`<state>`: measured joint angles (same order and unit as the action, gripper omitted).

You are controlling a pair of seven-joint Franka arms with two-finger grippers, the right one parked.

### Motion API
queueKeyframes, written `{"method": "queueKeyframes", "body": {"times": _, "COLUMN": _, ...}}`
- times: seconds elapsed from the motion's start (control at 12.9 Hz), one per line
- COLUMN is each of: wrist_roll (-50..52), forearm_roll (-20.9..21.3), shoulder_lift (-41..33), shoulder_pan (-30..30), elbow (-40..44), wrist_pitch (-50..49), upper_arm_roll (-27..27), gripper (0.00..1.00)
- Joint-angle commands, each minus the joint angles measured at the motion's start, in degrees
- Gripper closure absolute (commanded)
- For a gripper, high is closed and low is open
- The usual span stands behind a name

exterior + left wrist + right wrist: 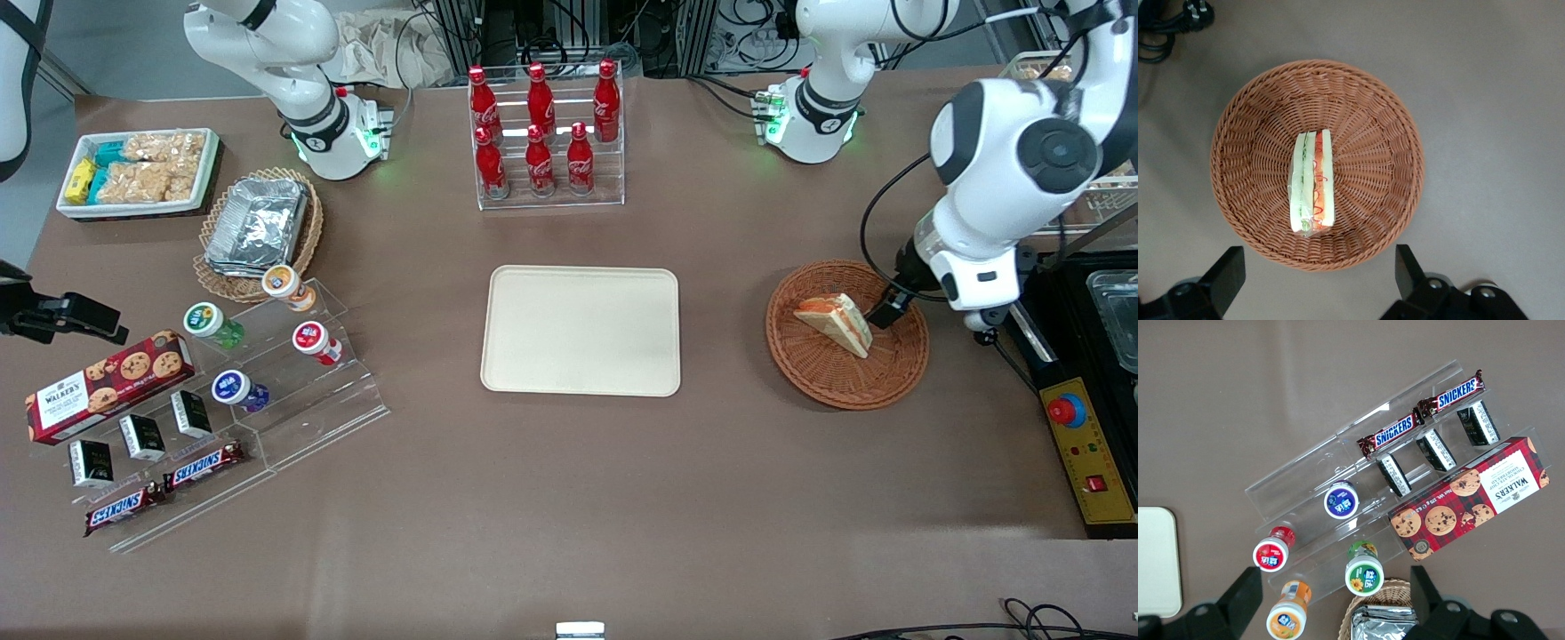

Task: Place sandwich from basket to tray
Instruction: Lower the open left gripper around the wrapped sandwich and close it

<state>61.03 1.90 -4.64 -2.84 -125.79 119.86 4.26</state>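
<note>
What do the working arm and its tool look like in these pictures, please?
The left arm is glossy white with rounded housings, a dark grey round joint cap and black seams. A black cable loops from its wrist. Its base glows green. The tool, above the basket, has two flat black fingers, set wide apart.

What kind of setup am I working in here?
Likely a lab bench staged as a snack shop: cola bottles on a rack, Snickers bars, machine frames. Open gripper hovers above the sandwich in the basket.
</note>
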Motion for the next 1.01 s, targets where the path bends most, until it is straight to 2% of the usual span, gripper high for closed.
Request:
{"method": "queueKeyframes", "body": {"times": 0.0, "wrist_roll": 3.64, "forearm_roll": 0.65, "shoulder_lift": -1.17, "shoulder_pan": -0.24, "elbow": -4.45, "wrist_pitch": 5.62, "upper_arm_roll": -0.12, "gripper": 0.00}}
{"method": "queueKeyframes", "body": {"times": 0.47, "wrist_roll": 6.47, "forearm_roll": 0.73, "shoulder_lift": 1.39, "shoulder_pan": -0.24, "elbow": -16.04, "wrist_pitch": 24.07, "upper_arm_roll": -0.12, "gripper": 0.00}}
{"method": "queueKeyframes", "body": {"times": 0.93, "wrist_roll": 6.38, "forearm_roll": 1.00, "shoulder_lift": 5.51, "shoulder_pan": -0.15, "elbow": -23.61, "wrist_pitch": 37.26, "upper_arm_roll": -0.30, "gripper": 0.00}}
